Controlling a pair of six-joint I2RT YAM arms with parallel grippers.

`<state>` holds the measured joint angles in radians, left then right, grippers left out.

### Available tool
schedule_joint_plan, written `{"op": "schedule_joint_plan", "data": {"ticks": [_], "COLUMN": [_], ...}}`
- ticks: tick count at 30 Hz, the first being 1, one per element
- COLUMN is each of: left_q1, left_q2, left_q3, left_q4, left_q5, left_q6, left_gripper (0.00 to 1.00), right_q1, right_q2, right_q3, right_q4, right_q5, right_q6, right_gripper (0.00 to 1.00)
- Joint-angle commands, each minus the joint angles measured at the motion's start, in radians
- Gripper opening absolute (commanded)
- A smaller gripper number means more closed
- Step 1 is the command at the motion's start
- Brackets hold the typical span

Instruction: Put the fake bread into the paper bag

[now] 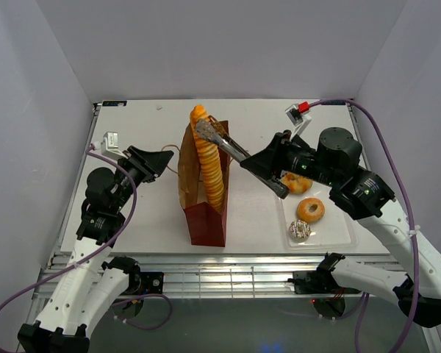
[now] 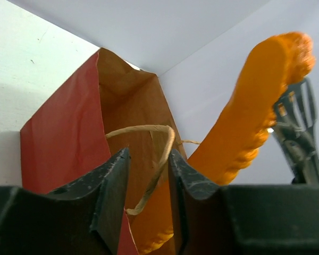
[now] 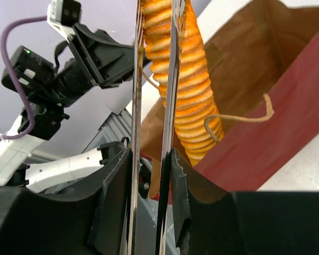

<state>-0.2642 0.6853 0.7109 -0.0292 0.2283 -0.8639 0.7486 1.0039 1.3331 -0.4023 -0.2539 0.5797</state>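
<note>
1. The paper bag sits mid-tabletop. Its dark red end points to the near edge and its mouth to the far edge.
2. My right end effector is clamped on the metal tongs. The tongs pinch the long ridged loaf near its upper end. The loaf's lower part is already inside the bag and its top sticks out of the mouth.
3. My left end effector is at the bag's left side, fingers partly apart. The twine handle lies in the gap. I cannot tell if it is pinched.
4. Two ring buns and a small pastry wait on the clear tray by the right edge.
5. To do this well, I would steady the bag's mouth with the left side, then slide the loaf down along the bag's length before easing the tongs.
</note>
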Motion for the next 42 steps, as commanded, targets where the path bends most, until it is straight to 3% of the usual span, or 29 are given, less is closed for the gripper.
{"op": "schedule_joint_plan", "data": {"ticks": [1,5,7,9,28,42], "left_q1": [-0.001,-0.001,-0.001,-0.001,-0.001,-0.001], "left_q2": [-0.006,-0.004,-0.004,-0.006,-0.032,-0.026], "left_q3": [-0.013,-0.013,-0.010,-0.010,-0.022,-0.019], "left_q4": [0.020,0.052,0.052,0.052,0.037,0.040], "left_q5": [0.025,0.026,0.026,0.029,0.028,0.031], "left_q6": [-0.012,-0.015,-0.014,-0.017,-0.011,-0.014], "left_gripper": [0.43,0.30,0.15,0.10,0.04,0.04], "right_q1": [0.006,0.006,0.006,0.006,0.006,0.006], "right_q2": [-0.042,-0.056,-0.062,-0.070,-0.060,-0.041], "right_q3": [-0.037,-0.100,-0.112,-0.127,-0.118,-0.092], "right_q4": [0.092,0.122,0.118,0.118,0.060,0.034], "right_q5": [0.010,0.001,0.008,0.011,0.061,0.064], "right_q6": [0.026,0.051,0.054,0.058,0.029,0.014], "right_gripper": [0.09,0.11,0.13,0.15,0.41,0.49]}}
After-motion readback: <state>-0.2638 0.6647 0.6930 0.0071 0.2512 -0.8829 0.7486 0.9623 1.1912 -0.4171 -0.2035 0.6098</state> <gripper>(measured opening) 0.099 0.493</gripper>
